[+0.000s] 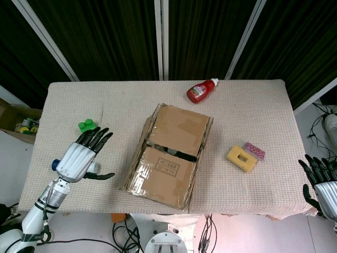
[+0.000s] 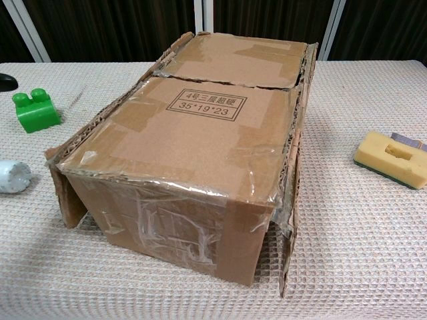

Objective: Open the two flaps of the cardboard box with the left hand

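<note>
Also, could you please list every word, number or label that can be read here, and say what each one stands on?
"4号三层超硬" in a printed frame on the near top flap of the brown cardboard box.
"35*19*23" just below it, in the same frame.
Red squeeze bottle with white cap: its label is too small to read.

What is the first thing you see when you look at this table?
A big taped cardboard box sits in the middle of the table, its two top flaps shut. Next, the robot's left hand hovers beside it with fingers spread, near a green block, and a red bottle lies behind the box.
</note>
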